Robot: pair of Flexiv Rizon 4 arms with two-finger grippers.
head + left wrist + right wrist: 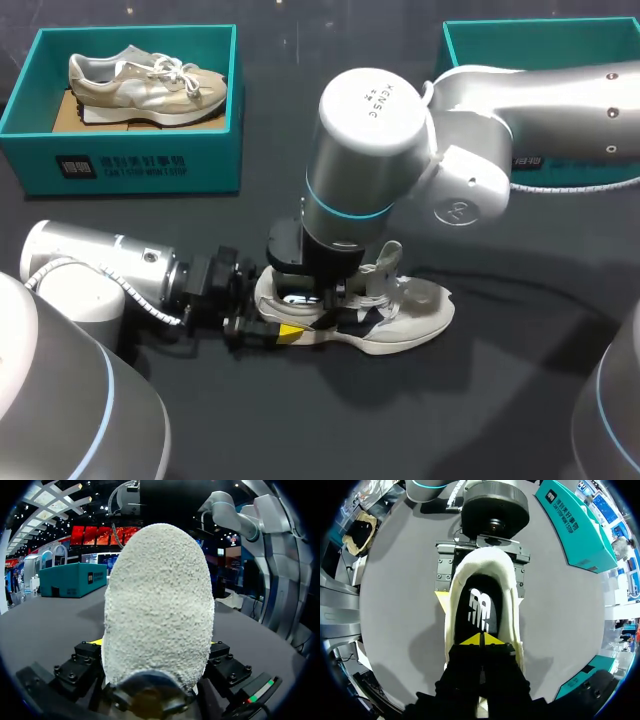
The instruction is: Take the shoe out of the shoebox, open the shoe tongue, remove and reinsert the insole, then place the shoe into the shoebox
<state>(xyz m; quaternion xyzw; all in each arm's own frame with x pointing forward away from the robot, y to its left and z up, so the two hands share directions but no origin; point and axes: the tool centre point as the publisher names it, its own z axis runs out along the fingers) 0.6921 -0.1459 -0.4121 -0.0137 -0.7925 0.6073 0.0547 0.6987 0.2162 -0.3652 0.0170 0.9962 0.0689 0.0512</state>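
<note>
A cream shoe (410, 312) lies on its sole on the dark table, toe to the right. My left gripper (281, 310) comes in flat from the left, its fingers (80, 664) against both sides of the rough white heel (157, 605). My right gripper (320, 298) points straight down into the shoe's mouth. In the right wrist view its yellow tips (481, 640) are together, still above the black insole (480, 605) with a white logo, inside the shoe. The left fingers (445, 572) flank the heel there too.
A teal shoebox (120, 165) at the back left holds a second beige shoe (150, 85). Another teal box (540, 40) sits at the back right, partly behind my right arm. Bare dark table lies in front of the shoe.
</note>
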